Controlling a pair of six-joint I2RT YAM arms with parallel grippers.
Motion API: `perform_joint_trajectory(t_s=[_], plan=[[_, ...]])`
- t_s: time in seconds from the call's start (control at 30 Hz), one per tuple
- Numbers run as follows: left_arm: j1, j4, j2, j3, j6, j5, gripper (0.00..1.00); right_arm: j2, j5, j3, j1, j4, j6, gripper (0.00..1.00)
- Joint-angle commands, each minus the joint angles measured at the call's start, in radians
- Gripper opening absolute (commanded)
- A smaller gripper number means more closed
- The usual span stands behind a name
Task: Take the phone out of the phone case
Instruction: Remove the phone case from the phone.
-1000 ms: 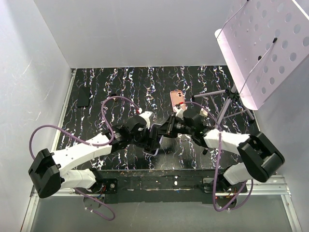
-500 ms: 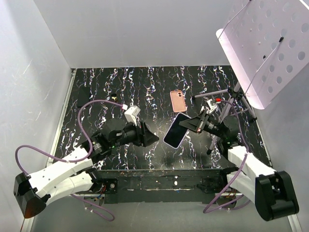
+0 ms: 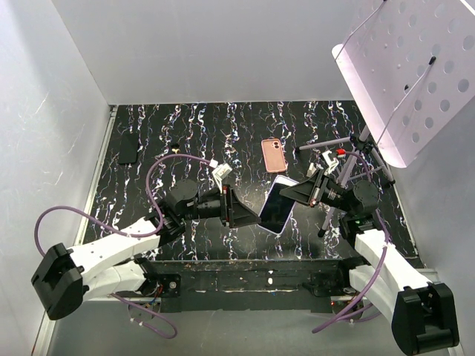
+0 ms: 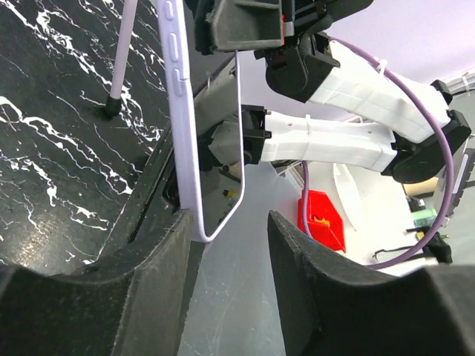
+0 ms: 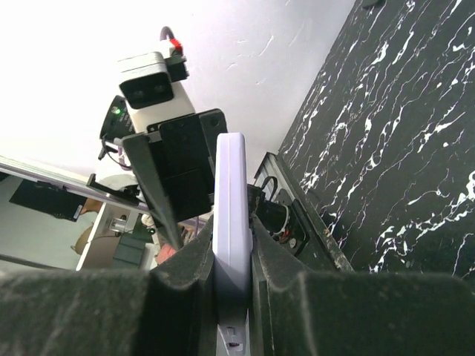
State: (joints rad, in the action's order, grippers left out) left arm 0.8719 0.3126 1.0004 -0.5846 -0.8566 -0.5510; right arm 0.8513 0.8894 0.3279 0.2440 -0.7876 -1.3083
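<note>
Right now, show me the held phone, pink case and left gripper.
held phone (image 3: 277, 209), top external view, middle of face.
pink case (image 3: 273, 156), top external view, its centre.
left gripper (image 4: 228, 216), left wrist view, between its fingertips.

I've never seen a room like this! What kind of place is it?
Probably a robot test booth: plain white walls around a black white-veined tabletop, two white robot arms bolted at its edge, a perforated pale panel on a tripod.

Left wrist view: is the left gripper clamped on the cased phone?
No: the left gripper is only partly open, and only the lower corner of the cased phone dips into the gap, leaving clear space beside it.
</note>
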Motion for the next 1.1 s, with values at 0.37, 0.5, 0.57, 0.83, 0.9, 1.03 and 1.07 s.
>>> perform_joint_trajectory(t_s=[0.37, 0.5, 0.57, 0.83, 0.9, 1.03, 1.07], plan=[[-0.005, 0.071, 0.018, 0.023, -0.032, -0.102, 0.36, -0.046, -0.018, 0.057, -0.003, -0.13, -0.115, 0.01], [-0.005, 0.129, 0.026, 0.045, -0.061, -0.106, 0.33, -0.061, -0.017, 0.068, -0.003, -0.116, -0.115, 0.01], [-0.005, 0.128, 0.029, 0.042, -0.061, -0.104, 0.31, -0.072, -0.024, 0.069, -0.003, -0.099, -0.109, 0.01], [-0.005, 0.079, 0.024, 0.039, -0.033, -0.102, 0.28, -0.109, -0.029, 0.076, -0.003, -0.036, -0.085, 0.01], [-0.005, 0.059, 0.024, 0.032, -0.027, -0.109, 0.31, -0.112, -0.032, 0.074, -0.003, -0.03, -0.083, 0.01], [-0.005, -0.043, 0.007, 0.017, 0.021, -0.049, 0.43, -0.112, -0.023, 0.083, -0.003, -0.03, -0.091, 0.01], [-0.005, -0.046, 0.007, 0.02, 0.019, -0.043, 0.44, -0.113, -0.024, 0.082, -0.003, -0.03, -0.092, 0.01]])
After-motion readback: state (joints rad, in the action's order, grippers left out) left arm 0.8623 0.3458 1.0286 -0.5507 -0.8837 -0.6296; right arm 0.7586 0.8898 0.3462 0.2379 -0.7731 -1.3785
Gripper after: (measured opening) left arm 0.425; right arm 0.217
